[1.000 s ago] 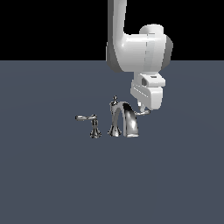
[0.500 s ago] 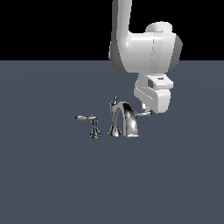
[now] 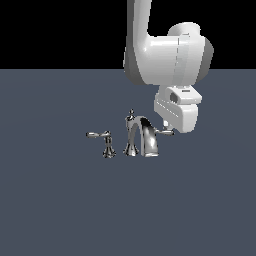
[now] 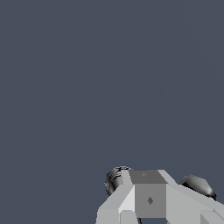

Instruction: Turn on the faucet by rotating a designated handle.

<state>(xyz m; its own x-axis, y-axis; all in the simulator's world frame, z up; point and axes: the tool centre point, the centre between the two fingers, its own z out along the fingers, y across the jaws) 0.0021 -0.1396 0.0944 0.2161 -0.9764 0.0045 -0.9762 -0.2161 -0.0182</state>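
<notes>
- Faucet [image 3: 142, 137] stands on the flat grey floor [image 3: 60, 210], near the middle of the exterior view; the white arm [image 3: 167, 55], largest thing in sight, hangs over its right side in that view.
- Gripper [image 3: 167, 128] sits low behind the arched spout, right at the handle [image 3: 166, 132]; its fingers are hidden, so I cannot tell whether they are apart or together.
- Twin lever [image 3: 100, 136] stands on its own pedestal, apart on the exterior view's left.
- Wrist view shows mostly floor, with the gripper body [image 4: 148, 199] over two chrome pieces I cannot identify.
</notes>
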